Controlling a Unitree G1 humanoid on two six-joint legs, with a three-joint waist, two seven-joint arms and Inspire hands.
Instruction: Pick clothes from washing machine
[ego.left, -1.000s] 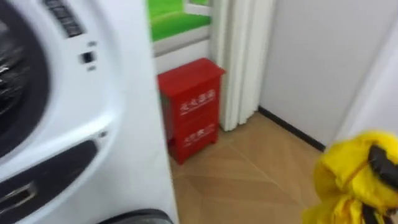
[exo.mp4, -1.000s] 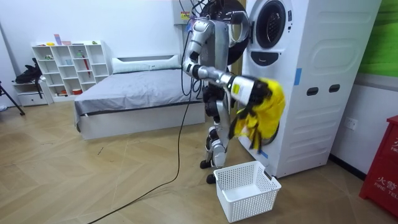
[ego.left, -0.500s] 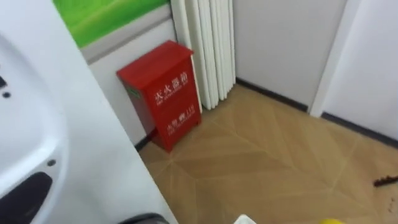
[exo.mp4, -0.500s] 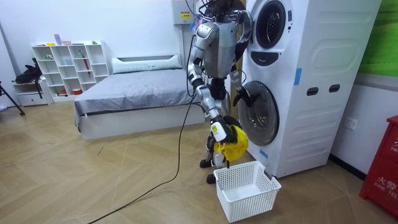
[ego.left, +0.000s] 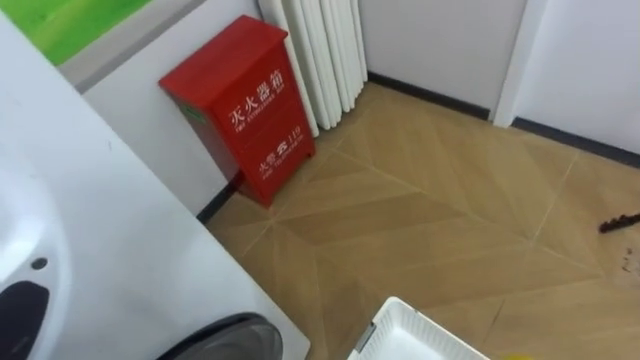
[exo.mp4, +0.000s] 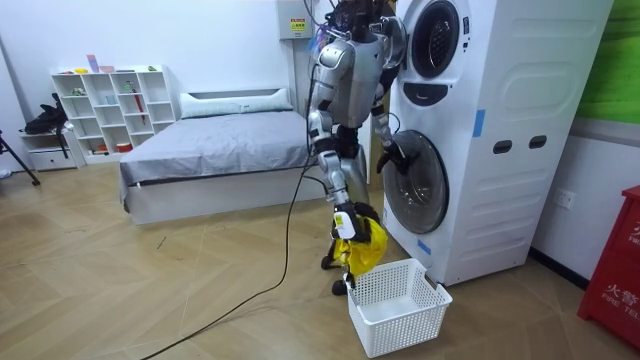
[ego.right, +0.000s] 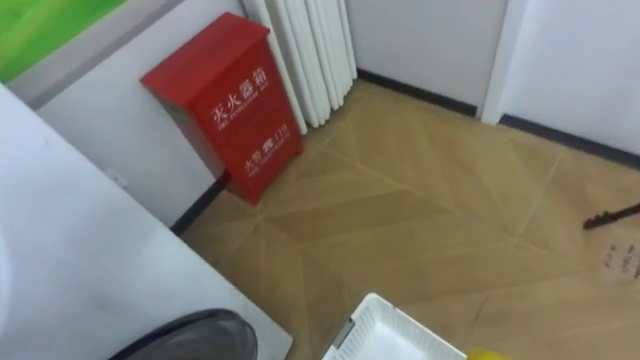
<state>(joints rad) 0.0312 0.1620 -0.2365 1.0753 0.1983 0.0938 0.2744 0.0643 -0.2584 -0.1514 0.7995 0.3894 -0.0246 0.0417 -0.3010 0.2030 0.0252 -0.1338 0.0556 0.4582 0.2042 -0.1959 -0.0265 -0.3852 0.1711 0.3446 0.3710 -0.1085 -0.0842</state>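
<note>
The robot stands by the washing machine (exo.mp4: 470, 130). Its right robot hand (exo.mp4: 345, 216) hangs low, clenched on a yellow garment (exo.mp4: 360, 246) that dangles just over the rim of the white basket (exo.mp4: 412, 325) on the floor. Its left robot hand (exo.mp4: 387, 158) is by the lower door, and it is fully open.

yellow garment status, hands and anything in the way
Right hand shut on yellow garment, low at white basket rim. Left hand at lower washer door. Nothing between garment and basket.
</note>
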